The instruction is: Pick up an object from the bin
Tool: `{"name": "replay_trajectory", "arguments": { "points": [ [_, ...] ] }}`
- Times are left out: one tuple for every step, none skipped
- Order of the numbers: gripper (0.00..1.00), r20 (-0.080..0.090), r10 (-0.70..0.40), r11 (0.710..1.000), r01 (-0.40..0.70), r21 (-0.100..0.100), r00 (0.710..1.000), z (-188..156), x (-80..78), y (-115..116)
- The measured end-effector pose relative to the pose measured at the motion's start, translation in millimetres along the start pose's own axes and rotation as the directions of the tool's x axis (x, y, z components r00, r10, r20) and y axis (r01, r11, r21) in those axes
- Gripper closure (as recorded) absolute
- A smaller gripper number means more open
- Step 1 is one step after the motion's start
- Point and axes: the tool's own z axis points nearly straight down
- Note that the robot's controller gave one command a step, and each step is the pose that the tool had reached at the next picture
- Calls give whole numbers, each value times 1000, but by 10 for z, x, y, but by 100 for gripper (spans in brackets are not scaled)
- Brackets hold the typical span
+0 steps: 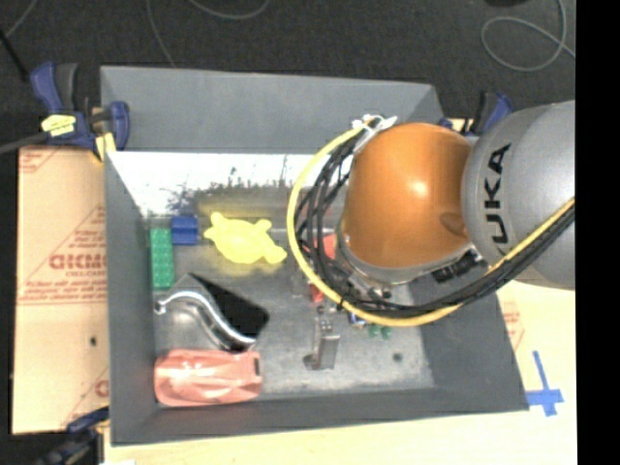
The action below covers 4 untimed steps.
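Camera view | claw [323, 345] over bin floor [387, 368] | black-silver tool [231, 314] near, view-left

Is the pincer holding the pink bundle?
No, the pink bundle lies in the bin's lower-left corner, apart from the pincer.

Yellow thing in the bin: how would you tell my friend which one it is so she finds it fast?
Find the grey metal bin and look near its far wall, left of the robot's orange cover. Just right of a small blue block and a green brick lies the yellow thing. It is the only yellow piece, rounded and lumpy, while those neighbours are straight-edged.
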Motion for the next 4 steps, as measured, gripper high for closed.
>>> {"name": "replay_trajectory", "arguments": {
  "points": [
    [0, 9, 4, 1000, -4, -1, 1000, -43, -17, -6],
    [0, 11, -76, 997, 76, 0, 997, 615, -26, 218],
    [0, 9, -283, 959, 283, 1, 959, 830, -80, 738],
    [0, 13, -262, 965, 262, 1, 965, 1029, -53, 903]
  ]
}}
